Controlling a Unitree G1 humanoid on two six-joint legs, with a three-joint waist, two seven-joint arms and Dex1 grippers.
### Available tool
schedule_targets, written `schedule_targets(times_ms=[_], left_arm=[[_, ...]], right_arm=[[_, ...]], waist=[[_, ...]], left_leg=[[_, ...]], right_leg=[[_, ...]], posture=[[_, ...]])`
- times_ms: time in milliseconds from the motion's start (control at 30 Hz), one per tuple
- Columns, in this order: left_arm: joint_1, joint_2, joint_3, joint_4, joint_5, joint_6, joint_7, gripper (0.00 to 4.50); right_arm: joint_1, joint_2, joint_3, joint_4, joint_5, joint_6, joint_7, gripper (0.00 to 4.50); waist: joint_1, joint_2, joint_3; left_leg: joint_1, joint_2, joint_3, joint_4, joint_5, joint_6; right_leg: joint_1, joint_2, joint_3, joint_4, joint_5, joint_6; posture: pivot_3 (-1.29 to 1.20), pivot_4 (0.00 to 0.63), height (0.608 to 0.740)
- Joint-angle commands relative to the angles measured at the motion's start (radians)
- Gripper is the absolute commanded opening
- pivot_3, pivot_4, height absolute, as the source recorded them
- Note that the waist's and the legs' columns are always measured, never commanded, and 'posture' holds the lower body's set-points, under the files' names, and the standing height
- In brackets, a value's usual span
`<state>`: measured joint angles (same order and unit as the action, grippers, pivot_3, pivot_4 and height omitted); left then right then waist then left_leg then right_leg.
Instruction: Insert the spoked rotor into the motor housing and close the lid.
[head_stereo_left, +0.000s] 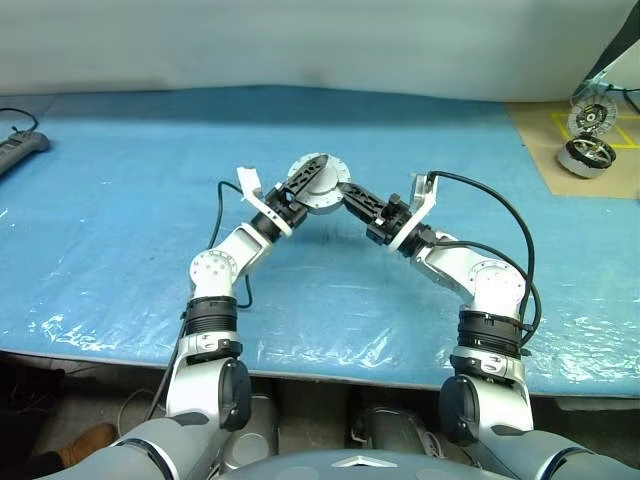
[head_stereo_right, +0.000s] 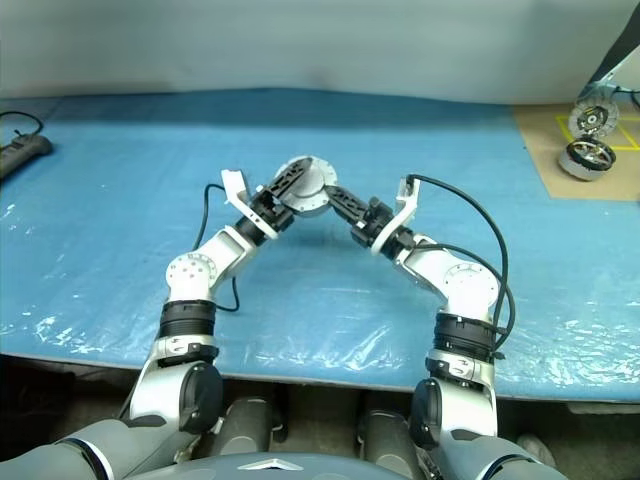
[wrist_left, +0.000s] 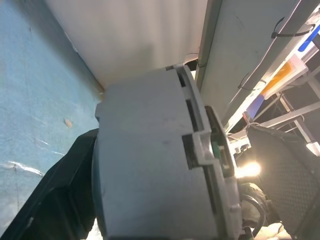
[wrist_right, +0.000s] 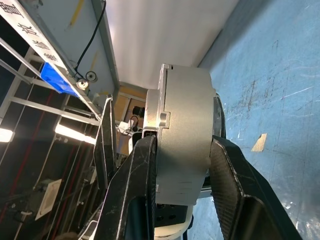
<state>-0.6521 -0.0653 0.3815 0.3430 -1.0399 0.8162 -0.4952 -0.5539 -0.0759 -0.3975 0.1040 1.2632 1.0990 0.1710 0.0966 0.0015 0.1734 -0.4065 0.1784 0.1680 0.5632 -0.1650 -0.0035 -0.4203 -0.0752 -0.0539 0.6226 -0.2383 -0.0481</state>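
Right now I see my two arms meeting in a peak over the middle of a blue table (head_stereo_left: 120, 200), with the housing (head_stereo_left: 322, 185) raised between them, clear of the tabletop. It is a short round silver-grey drum, and its flat round face is turned up toward my head camera.

My right gripper (wrist_right: 182, 145) is clamped on the housing — in its wrist view the two black fingers (wrist_right: 137, 185) press against opposite flat ends of the drum, with the curved grey wall showing between them. A lid (wrist_right: 161, 97) sits as a thin ridged plate on one end of the drum, flush with its edge; I cannot see the rotor, and whether it lies inside is hidden from me.

My left gripper (head_stereo_left: 305, 178) reaches in from the other side, its black fingers spread wide around the drum. In its wrist view the grey wall of the housing looms very close, with one dark finger (wrist_left: 55, 190) beside it. Whether that finger actually touches the metal I cannot tell.

Far off at the table's right end lies a brown board (head_stereo_left: 545, 150), carrying a second spoked wheel (head_stereo_left: 594, 117) and a second motor (head_stereo_left: 586, 155). At the left edge a dark power strip (head_stereo_left: 20, 152) rests on the blue surface.
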Motion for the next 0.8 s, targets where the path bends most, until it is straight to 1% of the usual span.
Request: schedule_targets(times_ms=[33, 100, 133, 333, 433, 500, 600, 700, 733, 767, 800], left_arm=[[0.012, -0.001, -0.019, -0.034, -0.001, -0.003, -0.017, 3.59], [0.017, -0.002, -0.019, -0.04, -0.002, -0.008, -0.022, 2.88], [0.019, 0.001, -0.019, -0.04, 0.0, -0.012, -0.022, 2.62], [0.011, 0.018, -0.023, 0.006, 0.031, -0.039, -0.019, 2.61], [0.005, 0.012, -0.004, 0.001, -0.007, -0.041, -0.044, 2.61], [-0.008, 0.017, -0.013, 0.012, 0.01, -0.045, -0.024, 2.61], [-0.023, 0.018, -0.019, 0.031, 0.027, -0.058, -0.001, 2.61], [-0.035, 0.017, -0.013, 0.037, 0.026, -0.071, 0.001, 2.61], [-0.036, 0.021, -0.022, 0.04, 0.039, -0.081, -0.002, 2.61], [-0.036, 0.023, -0.028, 0.044, 0.051, -0.09, -0.005, 2.61], [-0.039, 0.025, -0.029, 0.052, 0.059, -0.101, -0.003, 2.61]], right_arm=[[-0.021, 0.003, 0.0, -0.044, 0.051, -0.016, 0.022, 1.16], [-0.022, 0.003, 0.001, -0.042, 0.05, -0.016, 0.023, 1.16], [-0.023, 0.002, 0.001, -0.041, 0.048, -0.016, 0.023, 1.16], [-0.026, 0.003, 0.006, -0.036, 0.045, -0.016, 0.023, 1.16], [-0.025, 0.001, 0.014, -0.042, 0.028, -0.026, 0.019, 1.16], [-0.026, 0.02, 0.002, -0.042, 0.02, -0.062, -0.02, 1.16], [-0.024, 0.025, 0.003, -0.047, 0.005, -0.089, -0.034, 1.16], [-0.011, 0.02, 0.041, -0.09, -0.079, -0.18, 0.036, 1.16], [-0.008, 0.022, 0.038, -0.095, -0.066, -0.185, 0.06, 1.5], [-0.007, 0.023, 0.034, -0.093, -0.053, -0.182, 0.066, 1.92], [-0.009, 0.019, 0.035, -0.085, -0.049, -0.171, 0.054, 2.22]], waist=[[0.0, 0.0, 0.0], [0.0, 0.0, 0.0], [0.0, 0.0, 0.0], [0.0, 0.0, 0.0], [0.0, 0.0, 0.0], [0.0, 0.0, 0.0], [0.0, 0.0, 0.0], [0.0, 0.0, 0.0], [0.0, 0.0, 0.0], [0.0, 0.0, 0.0], [0.0, 0.0, 0.0]], left_leg=[[0.0, 0.0, 0.0, 0.0, 0.0, 0.0], [0.0, 0.0, 0.0, 0.0, 0.0, 0.0], [0.0, 0.0, 0.0, 0.0, 0.0, 0.0], [0.0, 0.0, 0.0, 0.0, 0.0, 0.0], [0.0, 0.0, 0.0, 0.0, 0.0, 0.0], [0.0, 0.0, 0.0, 0.0, 0.0, 0.0], [0.0, 0.0, 0.0, 0.001, 0.0, 0.0], [0.0, 0.0, 0.0, 0.001, 0.0, 0.0], [0.0, 0.0, 0.0, 0.001, 0.0, 0.0], [0.0, 0.0, 0.0, 0.001, 0.0, 0.0], [0.0, 0.0, -0.001, 0.001, 0.0, 0.0]], right_leg=[[0.0, 0.0, 0.0, 0.0, 0.0, 0.0], [0.0, 0.0, 0.0, 0.0, 0.0, 0.0], [0.0, 0.0, 0.0, 0.0, 0.0, 0.0], [0.0, 0.0, 0.0, 0.0, 0.0, 0.0], [0.0, 0.0, 0.0, 0.0, 0.0, 0.0], [0.0, 0.0, 0.0, 0.0, 0.0, 0.0], [0.0, 0.0, 0.0, 0.0, 0.0, 0.0], [0.0, 0.0, 0.0, 0.0, 0.0, 0.001], [0.0, 0.0, 0.0, 0.0, 0.0, 0.001], [0.0, 0.0, 0.0, 0.0, 0.0, 0.001], [0.0, 0.0, 0.0, 0.0, 0.0, 0.001]], posture=[[0.0, 0.15, 0.74], [0.0, 0.15, 0.74], [0.0, 0.15, 0.74], [0.0, 0.15, 0.74], [0.0, 0.15, 0.74], [0.0, 0.15, 0.74], [0.0, 0.15, 0.74], [0.0, 0.15, 0.74], [0.0, 0.15, 0.74], [0.0, 0.15, 0.74], [0.0, 0.15, 0.74]])
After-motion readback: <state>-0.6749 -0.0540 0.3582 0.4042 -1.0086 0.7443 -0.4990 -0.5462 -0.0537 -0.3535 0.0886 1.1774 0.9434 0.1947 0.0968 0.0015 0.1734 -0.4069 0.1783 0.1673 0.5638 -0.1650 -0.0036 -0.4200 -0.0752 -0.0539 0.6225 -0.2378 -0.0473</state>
